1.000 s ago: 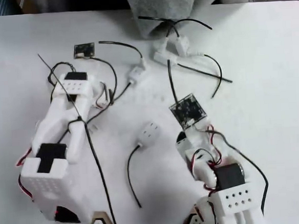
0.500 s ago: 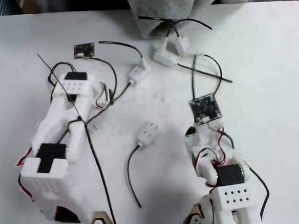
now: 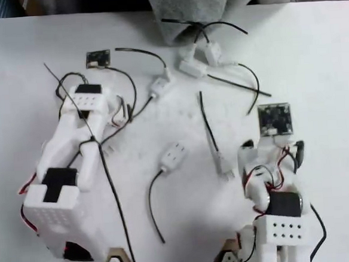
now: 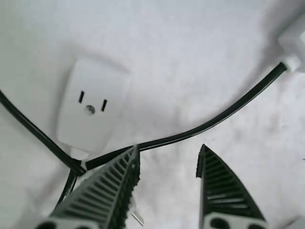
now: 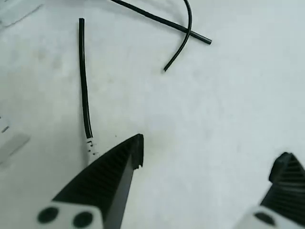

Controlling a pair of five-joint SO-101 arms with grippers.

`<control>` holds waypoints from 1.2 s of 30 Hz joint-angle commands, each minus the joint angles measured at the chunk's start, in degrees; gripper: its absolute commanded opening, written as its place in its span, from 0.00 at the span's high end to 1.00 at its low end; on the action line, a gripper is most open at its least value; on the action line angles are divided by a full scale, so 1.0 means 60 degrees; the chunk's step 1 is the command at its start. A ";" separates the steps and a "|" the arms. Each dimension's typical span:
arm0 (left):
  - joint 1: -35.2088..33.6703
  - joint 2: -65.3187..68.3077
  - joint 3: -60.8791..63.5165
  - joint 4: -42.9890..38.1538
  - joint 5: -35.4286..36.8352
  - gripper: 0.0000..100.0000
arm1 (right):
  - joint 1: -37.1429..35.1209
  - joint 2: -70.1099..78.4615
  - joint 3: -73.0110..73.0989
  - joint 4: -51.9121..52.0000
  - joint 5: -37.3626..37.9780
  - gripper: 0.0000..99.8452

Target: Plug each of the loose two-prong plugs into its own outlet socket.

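Reference: middle outlet socket (image 3: pixel 175 155), flat on the white tabletop (image 3: pixel 313 55) between the two arms, own lead curling back toward the arm bases. Right claw (image 5: pixel 212 148): stands wide open and empty, low over bare tabletop on the right-arm side of the middle outlet socket. Loose plug (image 3: pixel 226 170): lies on the tabletop between the middle outlet socket and the right arm, near the socket but apart from it; sits just beside one finger of the right claw, contact not determinable. Plug cord (image 3: pixel 206 123): runs from the loose plug toward the far edge, passing the middle outlet socket on its right-arm side. Left claw (image 4: pixel 169 150): stands open and empty on the left-arm side of the middle outlet socket, well apart from it. Second outlet socket (image 4: pixel 93 107): lies face up just beyond the left claw, two slots and a round hole showing. Black lead (image 4: pixel 214 121): curves across the tabletop past the tip of one left-claw finger, below the second outlet socket. White connector blocks (image 3: pixel 159 84): lie beyond the middle outlet socket toward the far edge, the farthest beside a grey cloth (image 3: pixel 208 9); plug or socket not determinable.
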 commanded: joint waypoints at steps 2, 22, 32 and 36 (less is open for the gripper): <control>0.0007 -0.0579 -0.0029 -0.0132 -0.0088 0.79 | 0.0168 0.0037 0.0264 0.0022 0.0615 0.60; 0.0007 -0.0564 -0.0015 -0.0088 -0.0088 0.79 | -0.0784 0.8608 -0.2183 -0.2850 0.0601 0.60; 0.0007 -0.0564 -0.0015 -0.0132 -0.0088 0.79 | -0.1853 1.0513 -0.4249 -0.1106 0.0601 0.60; 0.0007 -0.0564 -0.0015 -0.0132 -0.0088 0.79 | -0.3582 1.0366 -0.4308 -0.0711 0.0601 0.60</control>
